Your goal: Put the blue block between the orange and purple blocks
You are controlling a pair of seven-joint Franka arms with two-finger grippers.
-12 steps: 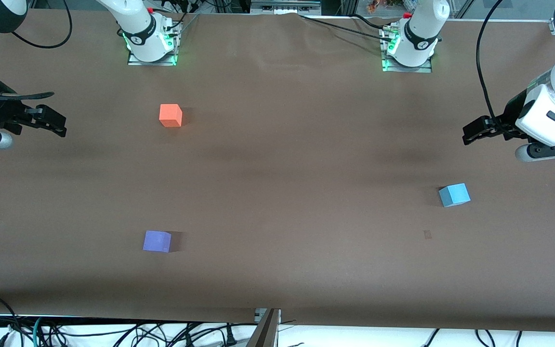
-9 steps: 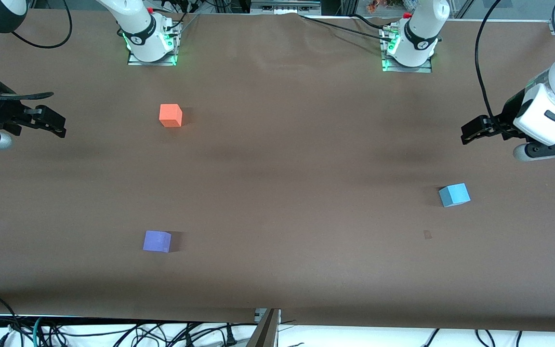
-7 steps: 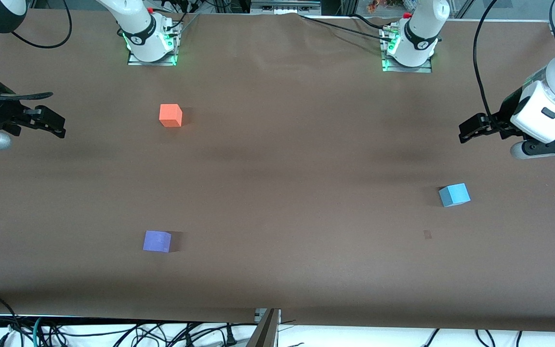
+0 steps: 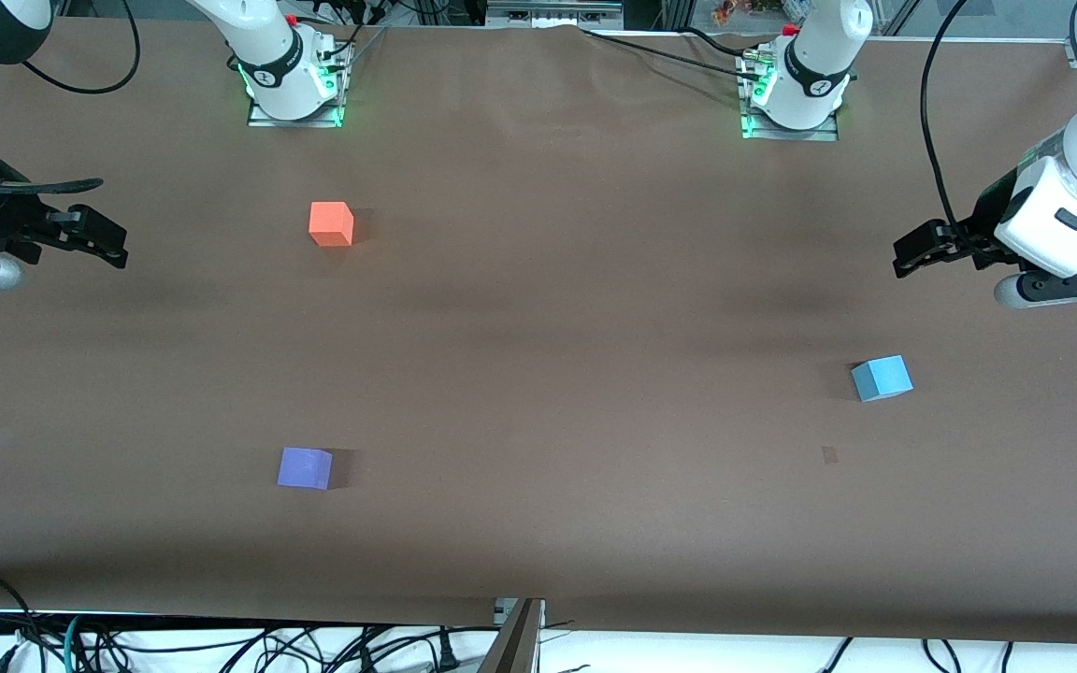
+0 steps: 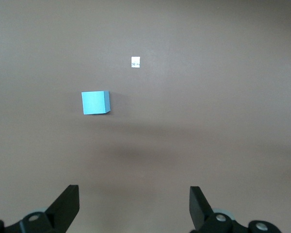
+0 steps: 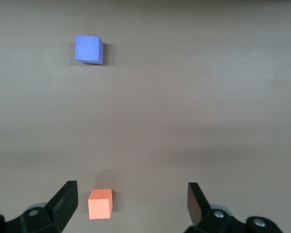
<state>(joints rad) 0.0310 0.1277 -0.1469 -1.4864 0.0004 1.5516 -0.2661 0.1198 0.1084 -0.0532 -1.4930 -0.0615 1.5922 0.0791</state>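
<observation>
Front view, blue block (image 4: 882,378) alone, untouched

Table (image 4: 538,327), front view.
- Orange block (image 4: 331,224): upper part of frame, toward the right arm's end.
- Purple block (image 4: 304,467): lower part of frame, same end, nearer the camera than the orange block; well apart.
- Blue block (image 4: 881,378): mid-height, toward the left arm's end, well apart from both.
- Small tag (image 4: 829,454): on the table, near the blue block, nearer the camera.
- Left gripper (image 4: 908,254): over the table's margin at the left arm's end.
- Right gripper (image 4: 113,245): over the margin at the right arm's end.
</observation>
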